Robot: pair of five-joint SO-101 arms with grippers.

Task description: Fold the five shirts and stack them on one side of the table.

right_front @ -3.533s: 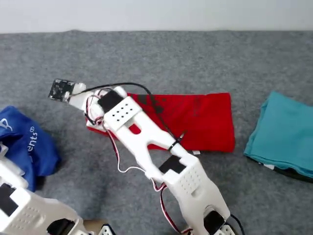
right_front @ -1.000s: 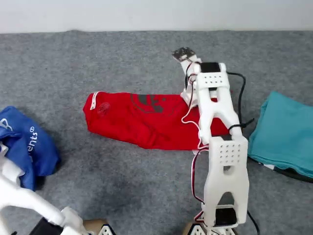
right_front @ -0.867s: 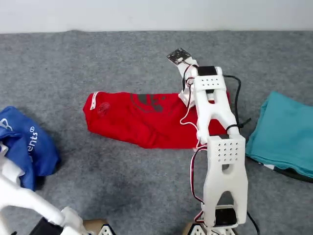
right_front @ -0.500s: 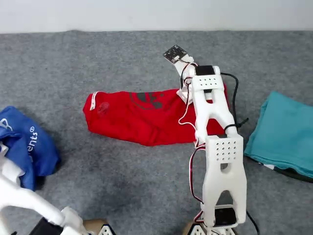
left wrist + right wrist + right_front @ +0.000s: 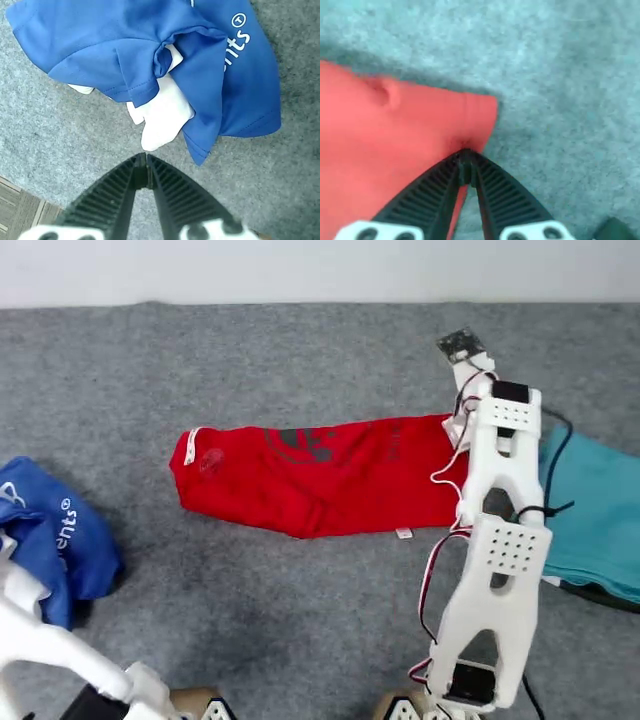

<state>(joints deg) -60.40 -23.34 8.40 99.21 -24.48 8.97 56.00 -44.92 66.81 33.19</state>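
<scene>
A red shirt lies folded lengthwise as a long band across the middle of the grey table. My right gripper is shut on its right far corner; from above that gripper sits at the shirt's right end, next to the teal shirt. A crumpled blue shirt with a white piece tucked in it lies at the left edge. My left gripper hangs shut and empty just in front of the blue shirt.
The teal shirt lies folded on a dark garment at the right edge. Bare grey carpet stretches behind the red shirt and in front of it. The left arm's white body fills the near left corner.
The right arm swung from the red shirt's left end to its right end, drawing the corner out to the right. The shirt now lies longer and flatter. The left arm moved a little and rose slightly.
</scene>
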